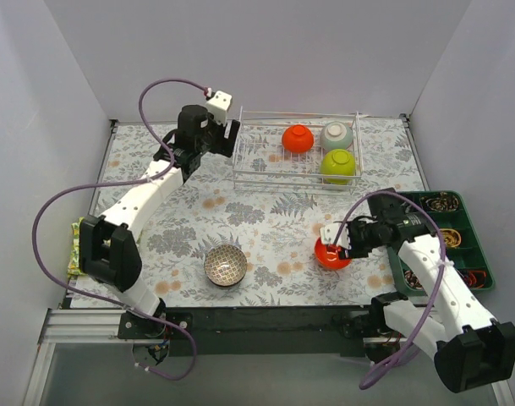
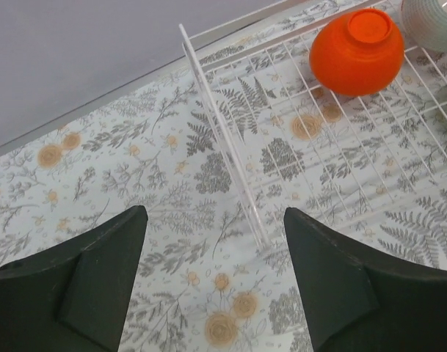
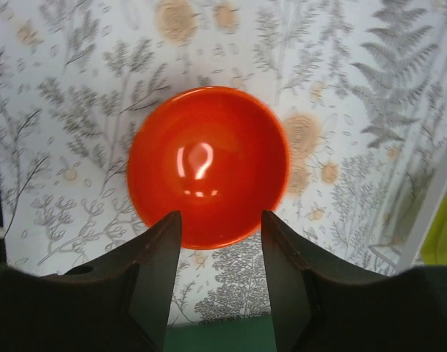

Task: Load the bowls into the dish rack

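Observation:
The wire dish rack (image 1: pixel 261 161) stands at the back and holds an orange-red bowl (image 1: pixel 298 138), a pale blue-green bowl (image 1: pixel 336 135) and a lime-green bowl (image 1: pixel 338 166), all upside down. A brown-and-white patterned bowl (image 1: pixel 226 265) sits upright on the table near the front. A bowl with a red inside (image 1: pixel 331 254) sits upright at front right; its outside is hidden. My right gripper (image 3: pixel 220 220) is open, its fingertips over that bowl's near rim (image 3: pixel 208 165). My left gripper (image 2: pixel 216 220) is open and empty at the rack's left end (image 2: pixel 223 154), with the orange-red bowl (image 2: pixel 357 53) beyond it.
A dark green compartmented tray (image 1: pixel 413 201) with small items lies at the right edge, just to the right of my right gripper. A yellow-green cloth (image 1: pixel 73 249) lies at the left edge. White walls close in the back and sides.

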### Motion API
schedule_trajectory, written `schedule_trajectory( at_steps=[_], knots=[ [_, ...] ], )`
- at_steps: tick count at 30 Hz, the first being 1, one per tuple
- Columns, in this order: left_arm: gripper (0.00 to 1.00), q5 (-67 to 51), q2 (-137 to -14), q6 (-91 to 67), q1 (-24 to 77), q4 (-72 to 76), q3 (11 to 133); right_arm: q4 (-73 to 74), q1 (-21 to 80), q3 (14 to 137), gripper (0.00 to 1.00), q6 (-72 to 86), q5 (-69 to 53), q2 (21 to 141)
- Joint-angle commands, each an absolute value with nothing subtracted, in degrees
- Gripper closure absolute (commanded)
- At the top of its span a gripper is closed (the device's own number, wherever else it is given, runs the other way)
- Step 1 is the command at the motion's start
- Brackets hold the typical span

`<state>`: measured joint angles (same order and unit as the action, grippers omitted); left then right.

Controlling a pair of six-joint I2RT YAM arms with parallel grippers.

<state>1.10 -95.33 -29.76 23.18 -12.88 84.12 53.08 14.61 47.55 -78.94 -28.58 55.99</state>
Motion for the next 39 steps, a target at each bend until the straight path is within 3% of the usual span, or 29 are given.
schedule_trajectory(
  at_steps=[1, 9, 15, 24, 26, 28, 31, 39],
  knots=[
    [0.24, 1.1, -83.7, -28.9, 22.9, -13.5, 77.1, 61.7, 18.1, 42.2, 0.44, -95.3, -23.1, 51.1],
    [0.23, 0.1, -71.5, -27.5, 21.6, -17.5, 67.0, 59.7, 20.7, 36.6, 0.44, -94.0, -20.7, 50.9],
    [0.22, -5.3, -68.9, -29.9, 18.0, -18.9, 66.5, 56.2, 22.8, 35.7, 0.52, -88.8, -20.1, 52.1],
    [0.23, -7.3, -69.7, -30.2, 16.0, -18.8, 68.0, 54.8, 27.1, 33.0, 0.79, -86.0, -18.9, 50.4],
    [0.23, -7.8, -70.0, -30.3, 16.0, -18.7, 68.6, 55.5, 27.4, 33.7, 0.9, -85.1, -18.4, 49.6],
    [0.23, -8.0, -70.1, -30.1, 16.0, -18.6, 69.1, 56.9, 27.7, 36.8, 0.99, -85.0, -18.8, 48.2],
    [0.23, -8.2, -70.4, -30.0, 15.9, -18.6, 70.7, 60.1, 27.9, 45.5, 0.99, -83.7, -21.5, 47.2],
    [0.26, -17.0, -77.1, -31.1, 16.2, -19.0, 77.2, 49.1, 27.8, 72.9, 0.99, -46.5, -31.8, 64.3]
  ],
)
